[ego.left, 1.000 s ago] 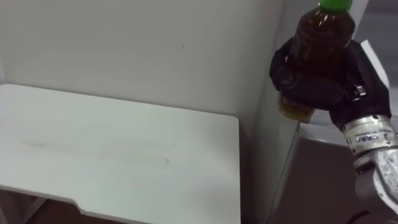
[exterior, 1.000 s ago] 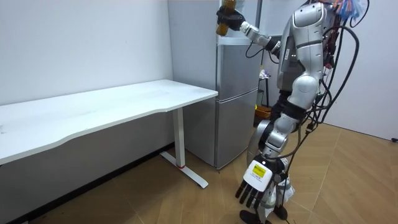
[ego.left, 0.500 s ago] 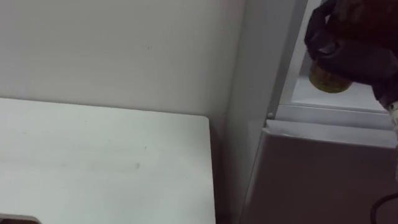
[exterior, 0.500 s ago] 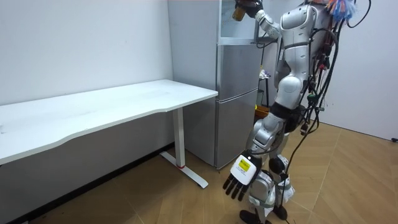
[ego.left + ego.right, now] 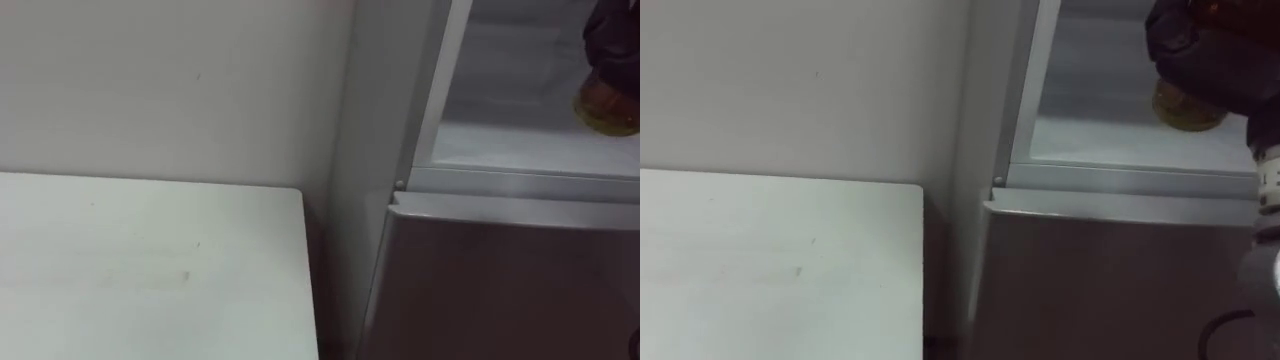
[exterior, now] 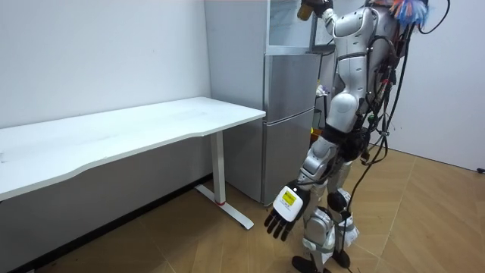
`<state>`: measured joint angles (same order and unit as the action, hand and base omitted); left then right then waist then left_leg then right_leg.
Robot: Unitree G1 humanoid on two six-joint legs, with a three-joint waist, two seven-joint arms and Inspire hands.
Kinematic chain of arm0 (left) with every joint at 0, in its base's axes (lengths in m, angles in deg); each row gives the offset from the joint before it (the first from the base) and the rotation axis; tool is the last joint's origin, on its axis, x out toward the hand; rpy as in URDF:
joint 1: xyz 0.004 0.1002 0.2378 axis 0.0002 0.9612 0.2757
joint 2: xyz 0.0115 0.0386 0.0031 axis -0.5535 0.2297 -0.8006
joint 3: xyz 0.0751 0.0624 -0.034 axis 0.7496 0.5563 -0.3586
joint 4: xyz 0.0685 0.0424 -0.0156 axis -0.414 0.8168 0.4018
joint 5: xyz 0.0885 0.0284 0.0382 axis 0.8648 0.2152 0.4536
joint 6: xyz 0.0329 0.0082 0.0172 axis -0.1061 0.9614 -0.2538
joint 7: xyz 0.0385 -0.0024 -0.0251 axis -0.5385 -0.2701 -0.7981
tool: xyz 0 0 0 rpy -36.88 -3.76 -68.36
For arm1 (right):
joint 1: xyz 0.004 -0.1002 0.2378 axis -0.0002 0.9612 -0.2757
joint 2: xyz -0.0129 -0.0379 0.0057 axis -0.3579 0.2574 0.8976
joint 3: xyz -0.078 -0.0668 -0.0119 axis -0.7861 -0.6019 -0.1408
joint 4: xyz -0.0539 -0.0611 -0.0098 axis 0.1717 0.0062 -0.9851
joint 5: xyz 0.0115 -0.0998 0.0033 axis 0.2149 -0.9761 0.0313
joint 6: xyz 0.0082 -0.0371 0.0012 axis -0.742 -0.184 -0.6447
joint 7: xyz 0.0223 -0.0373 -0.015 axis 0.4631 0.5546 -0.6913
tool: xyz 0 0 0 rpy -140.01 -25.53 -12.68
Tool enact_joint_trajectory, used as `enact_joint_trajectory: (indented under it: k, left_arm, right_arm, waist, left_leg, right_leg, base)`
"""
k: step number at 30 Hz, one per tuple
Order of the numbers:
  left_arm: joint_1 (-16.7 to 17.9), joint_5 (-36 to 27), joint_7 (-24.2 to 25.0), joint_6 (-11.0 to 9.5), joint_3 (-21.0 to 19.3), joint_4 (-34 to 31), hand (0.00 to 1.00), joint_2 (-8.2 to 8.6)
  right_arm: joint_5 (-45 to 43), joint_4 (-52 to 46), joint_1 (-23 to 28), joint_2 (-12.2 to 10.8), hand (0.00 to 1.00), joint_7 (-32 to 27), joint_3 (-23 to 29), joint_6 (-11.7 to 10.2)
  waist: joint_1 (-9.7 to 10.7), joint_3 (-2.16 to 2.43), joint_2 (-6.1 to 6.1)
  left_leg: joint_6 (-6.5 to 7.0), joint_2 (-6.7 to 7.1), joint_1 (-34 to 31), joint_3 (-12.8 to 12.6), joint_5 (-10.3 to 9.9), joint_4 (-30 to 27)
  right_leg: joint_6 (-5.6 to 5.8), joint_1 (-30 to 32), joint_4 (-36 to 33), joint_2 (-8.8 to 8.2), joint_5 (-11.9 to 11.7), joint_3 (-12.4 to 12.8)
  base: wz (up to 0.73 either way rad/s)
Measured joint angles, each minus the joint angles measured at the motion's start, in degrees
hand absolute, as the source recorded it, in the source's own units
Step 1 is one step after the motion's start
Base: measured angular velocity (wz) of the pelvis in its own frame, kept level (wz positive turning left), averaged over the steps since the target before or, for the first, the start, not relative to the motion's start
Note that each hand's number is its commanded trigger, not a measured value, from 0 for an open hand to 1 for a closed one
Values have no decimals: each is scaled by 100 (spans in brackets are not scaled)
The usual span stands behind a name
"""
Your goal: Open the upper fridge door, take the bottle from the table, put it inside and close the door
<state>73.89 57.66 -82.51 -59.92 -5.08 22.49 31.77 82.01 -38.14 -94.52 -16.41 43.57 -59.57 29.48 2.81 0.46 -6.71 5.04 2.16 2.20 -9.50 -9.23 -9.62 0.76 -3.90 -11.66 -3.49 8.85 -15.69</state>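
Bottle (image 5: 1187, 110), amber at its base, hangs inside the open upper fridge compartment (image 5: 1105, 140), clasped by the right hand (image 5: 1210, 55), whose dark fingers wrap round its body. Its base is low over the white compartment floor; whether it touches cannot be made out. The risk, as I judge it, is that letting go before the base rests flat would tip it, and it could roll out over the front lip (image 5: 1120, 180) above the closed lower door (image 5: 1110, 280). In the room view the right arm is raised high and reaches forward; the left hand (image 6: 280, 220) hangs by the leg, fingers loose and spread. A white table (image 5: 770, 270) stands beside the fridge.
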Motion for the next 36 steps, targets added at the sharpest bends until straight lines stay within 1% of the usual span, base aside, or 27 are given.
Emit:
enact_joint_trajectory:
  k: [4, 5, 8, 9, 11, 12, 15, 17, 20, 21, 25, 26, 27, 29, 31, 33, 36]
  left_arm:
    - [47, 25, 0, -1, -1, -7, 0, -21]
    - [67, 38, 1, -1, -9, -7, 0, -19]
    - [107, 35, 5, 0, -62, -8, 0, -31]
    - [100, 36, 3, -4, -71, -10, 0, -35]
    - [108, 30, -4, -33, -72, -9, 0, -34]
    - [113, 37, -4, -33, -78, -8, 0, -33]
    - [126, 57, -5, -30, -207, -8, 0, -27]
    - [143, 100, -4, -30, -295, -6, 0, -33]
    - [195, 112, -4, -30, -294, -7, 0, -60]
    - [211, 112, -4, -30, -294, -6, 0, -62]
    - [244, 151, 7, -31, -290, 4, 0, -77]
    - [258, 150, 10, -31, -290, 3, 0, -94]
    - [270, 149, 14, -31, -287, 1, 0, -118]
    - [307, 148, 15, -29, -287, 0, 0, -151]
    - [340, 147, 24, -26, -286, 1, 0, -153]
    - [336, 152, 30, -28, -287, -8, 0, -162]
    - [341, 162, 45, -16, -293, -9, 0, -170]
  right_arm:
    - [457, 336, -3, 38, 100, -128, 2, 0]
    - [494, 473, -3, 39, 100, -154, 2, 1]
    - [608, 817, -6, 58, 100, -293, 3, 1]
    - [719, 1040, -14, 176, 100, -312, 3, 1]
    - [894, 1371, -22, 320, 100, -392, 3, 2]
    - [962, 1579, -23, 394, 100, -458, 3, 1]
    - [1155, 2126, -48, 534, 100, -564, 3, 9]
    - [1209, 2285, -50, 550, 100, -651, 3, 23]
    - [1272, 2374, -68, 551, 100, -758, 2, 25]
    - [1307, 2443, -121, 551, 100, -786, 1, 25]
    - [1332, 2755, -422, 559, 100, -905, -43, 25]
    - [1343, 2854, -515, 577, 100, -910, -72, 24]
    - [1374, 2913, -537, 654, 100, -905, -139, 24]
    - [1373, 2959, -594, 672, 100, -884, -209, 24]
    - [1373, 3033, -698, 672, 100, -872, -312, 24]
    - [1347, 3054, -721, 672, 100, -863, -337, 24]
    - [1348, 3166, -721, 672, 100, -766, -338, 24]
  waist:
    - [-25, 0, -24]
    - [-44, -1, -29]
    - [-139, 1, -30]
    - [-172, 1, -29]
    - [-230, 1, -29]
    - [-306, 1, -29]
    - [-402, 4, -31]
    - [-455, 4, -32]
    - [-463, 3, -38]
    - [-462, -3, -49]
    - [-481, -27, -100]
    - [-491, -32, -140]
    - [-499, -20, -180]
    - [-511, -14, -232]
    - [-505, -5, -244]
    - [-592, -3, -247]
    - [-659, -4, -247]
  left_leg:
    - [-7, -8, -6, 2, 1, -3]
    - [9, -12, -6, -1, 11, -10]
    - [-4, -30, -17, -12, -10, -34]
    - [-5, -36, -27, -11, -18, -53]
    - [-4, -48, -61, -6, -25, -112]
    - [-4, -48, -69, -6, -26, -112]
    - [-6, -48, -64, 0, -25, -107]
    - [-10, -47, -67, 11, -21, -100]
    - [-17, -47, -72, 41, -17, -99]
    - [-19, -48, -71, 49, -15, -99]
    - [-21, -45, -74, 58, -16, -100]
    - [-21, -33, -73, 61, -17, -102]
    - [-22, -30, -71, 71, -17, -105]
    - [-31, -33, -65, 78, -12, -108]
    - [-32, -34, -58, 82, -12, -110]
    - [-32, -34, -60, 85, -13, -107]
    - [-32, -33, -66, 112, -14, -105]
  right_leg:
    - [0, 1, 1, 13, 0, 0]
    - [-1, 2, 4, 16, -1, -8]
    - [-6, 8, 6, 29, -4, -20]
    - [-6, 8, 10, 34, -4, -19]
    - [-7, 5, 11, 38, -4, -19]
    - [-7, -5, 9, 41, -4, -21]
    - [-6, -26, 10, 44, -4, -24]
    - [-6, -25, 9, 46, -4, -34]
    - [-5, -32, 9, 42, -2, -113]
    - [-7, -37, 9, 35, -1, -186]
    - [-14, -71, 17, 34, 11, -188]
    - [-32, -75, 29, 25, 37, -183]
    - [-35, -90, 92, 30, 43, -178]
    - [-38, -101, 113, 43, 41, -174]
    - [-39, -112, 113, 46, 41, -173]
    - [-39, -108, 110, 46, 40, -181]
    - [-39, -111, 100, 42, 40, -213]
  base:
    - [0]
    - [0]
    - [0]
    - [0]
    - [3]
    - [0]
    - [0]
    - [0]
    - [4]
    - [4]
    - [1]
    - [4]
    - [4]
    - [2]
    - [0]
    - [0]
    - [4]
